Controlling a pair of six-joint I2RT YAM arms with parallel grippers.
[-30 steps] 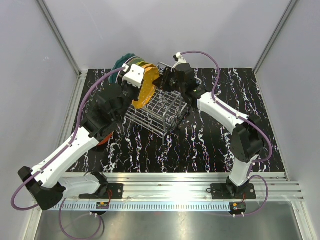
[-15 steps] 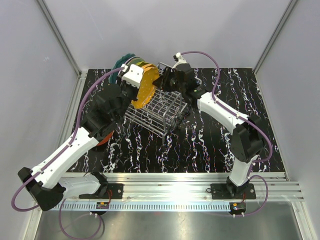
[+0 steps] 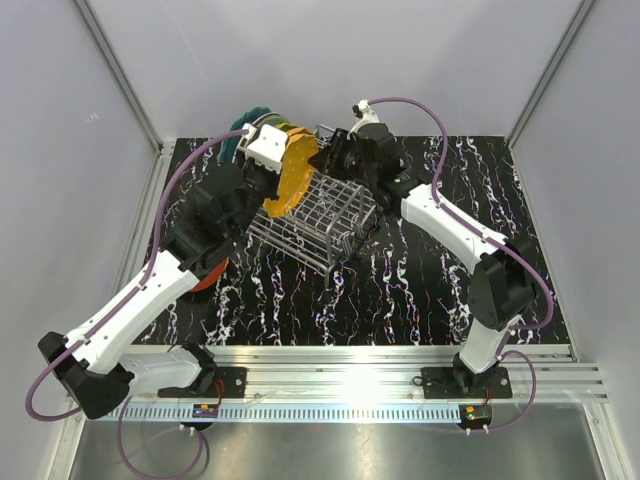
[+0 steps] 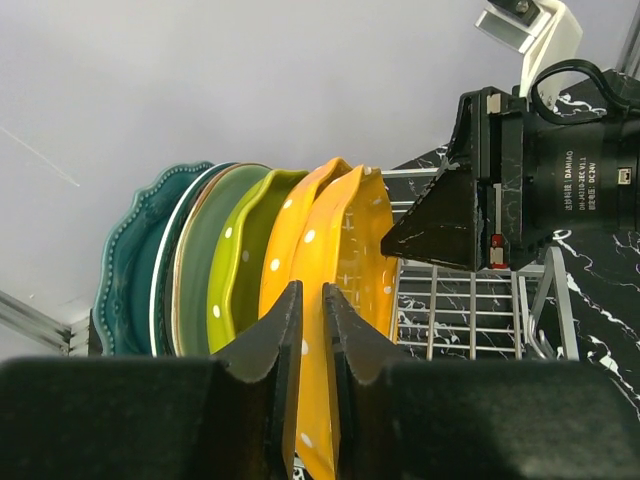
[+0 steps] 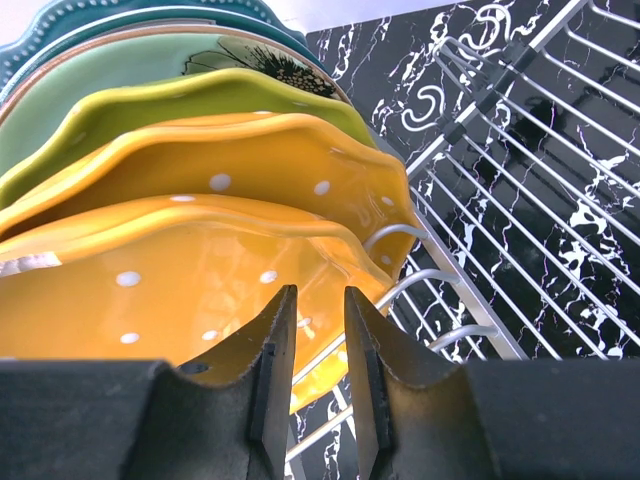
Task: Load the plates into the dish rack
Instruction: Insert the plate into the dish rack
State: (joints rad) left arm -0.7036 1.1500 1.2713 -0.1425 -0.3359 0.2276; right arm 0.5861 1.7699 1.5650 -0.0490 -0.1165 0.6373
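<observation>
The dish rack (image 3: 320, 225) stands mid-table with several plates on edge at its far left end. In the left wrist view they run teal (image 4: 125, 270), mint green (image 4: 195, 270), yellow-green (image 4: 240, 250), then two dotted orange plates. My left gripper (image 4: 311, 288) is shut on the rim of the nearest dotted orange plate (image 4: 350, 240), which leans over the rack (image 3: 290, 175). My right gripper (image 5: 317, 292) is slightly open. Its tips sit at that plate's (image 5: 150, 300) opposite edge, with its rim between them. From above it hovers at the rack's far side (image 3: 328, 160).
A red-orange plate (image 3: 207, 275) lies flat on the black marbled table (image 3: 420, 290), mostly hidden under my left arm. Rack wires (image 5: 520, 230) run below the right fingers. Grey walls close in behind and at both sides.
My left jaws have closed onto the orange plate's rim. The right gripper has barely moved at the rack's far edge. The plate barely moved.
</observation>
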